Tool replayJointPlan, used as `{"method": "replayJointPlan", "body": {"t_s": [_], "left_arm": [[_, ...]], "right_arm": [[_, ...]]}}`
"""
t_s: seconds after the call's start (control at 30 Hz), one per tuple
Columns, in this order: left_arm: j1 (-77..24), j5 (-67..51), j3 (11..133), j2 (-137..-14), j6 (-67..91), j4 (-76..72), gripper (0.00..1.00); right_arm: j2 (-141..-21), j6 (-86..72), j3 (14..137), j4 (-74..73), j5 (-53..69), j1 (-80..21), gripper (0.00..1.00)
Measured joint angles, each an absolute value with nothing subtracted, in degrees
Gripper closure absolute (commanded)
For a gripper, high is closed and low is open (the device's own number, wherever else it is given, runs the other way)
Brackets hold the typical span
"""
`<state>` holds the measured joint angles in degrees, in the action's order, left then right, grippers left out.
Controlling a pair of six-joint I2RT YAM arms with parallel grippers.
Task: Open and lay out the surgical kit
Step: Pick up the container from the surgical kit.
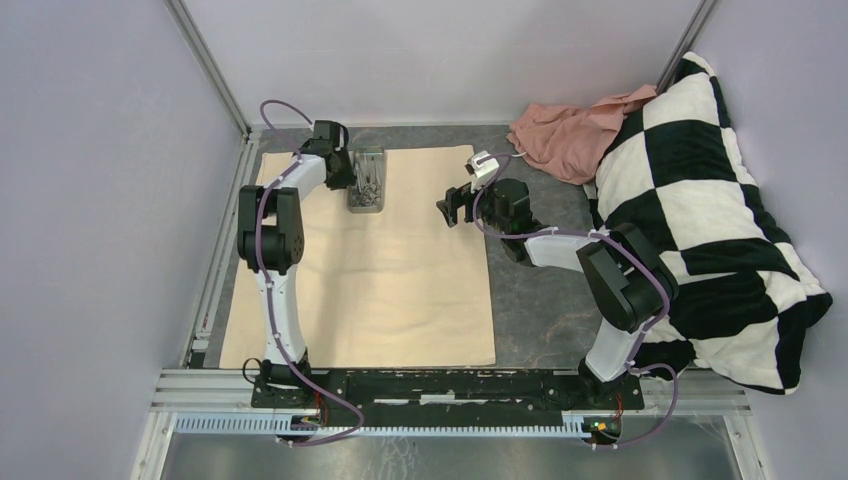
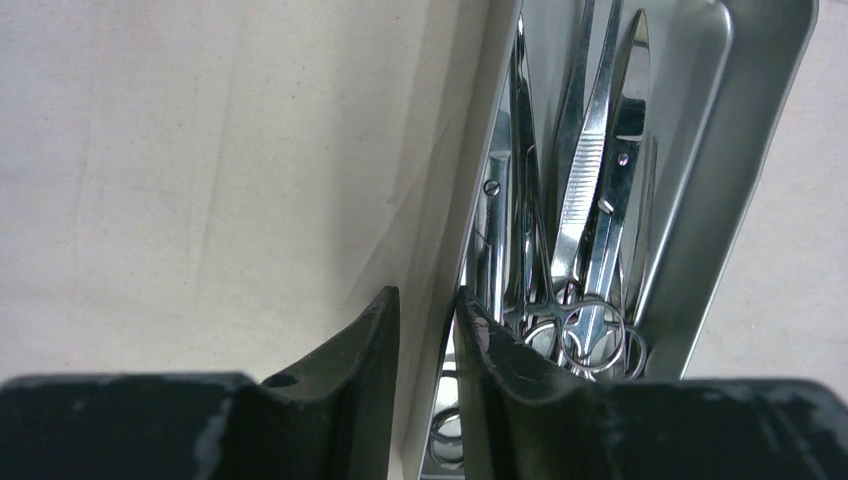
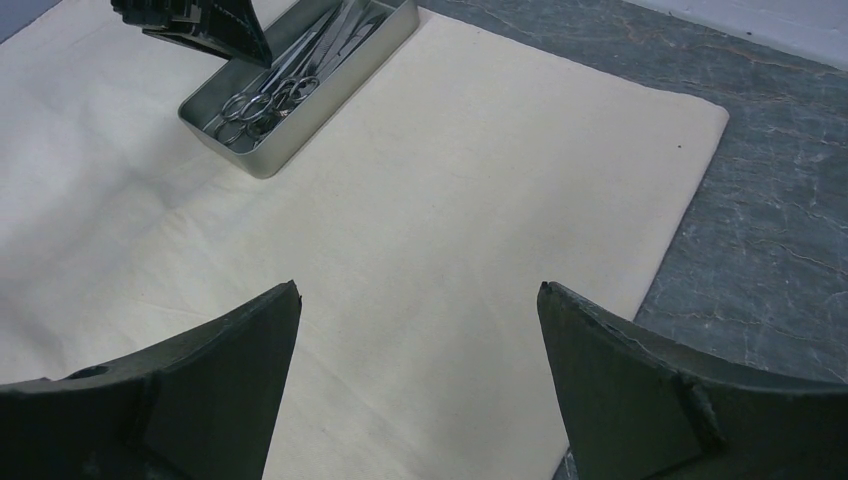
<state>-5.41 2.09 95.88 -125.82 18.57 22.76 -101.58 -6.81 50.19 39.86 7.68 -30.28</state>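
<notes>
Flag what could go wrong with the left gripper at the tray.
1. The left gripper straddles only the thin side wall of the tray. Lifting from that edge could tip it and spill the instruments.
2. Dragging instead could bunch the cloth underneath.

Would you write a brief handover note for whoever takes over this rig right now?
Left gripper: astride a side wall of the tray, one finger inside, one outside; a gap shows, no firm grip yet.
Right gripper: open, empty, hovering over the cloth.
Things: cloth spread flat; tray near its far edge; instruments all in the tray.
Done: cloth opened.
To do: take the instruments out and lay them on the cloth.
</notes>
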Motion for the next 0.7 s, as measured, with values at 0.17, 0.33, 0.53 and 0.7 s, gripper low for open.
{"method": "replayJointPlan", "body": {"t_s": [0.17,0.33,0.53,0.7], "left_arm": [[-5.74,2.04,97.91,-127.9,17.98,23.2,0.8],[-5.93,2.02,98.74,-128.22,17.02,24.27,0.95],[-6.42,2.07,98.72,-128.11,16.82,24.36,0.98],[-7.66,3.33,94.98,-124.9,16.82,24.58,0.98]], "right_arm": [[-101.58,-7.29,50.22,39.83,8.19,-30.2,0.05],[-101.65,-7.64,50.48,39.68,8.75,-30.2,0.04],[-101.84,-7.66,51.05,39.57,8.78,-29.85,0.04],[-101.84,-7.81,50.85,39.86,7.94,-28.56,0.05]]}}
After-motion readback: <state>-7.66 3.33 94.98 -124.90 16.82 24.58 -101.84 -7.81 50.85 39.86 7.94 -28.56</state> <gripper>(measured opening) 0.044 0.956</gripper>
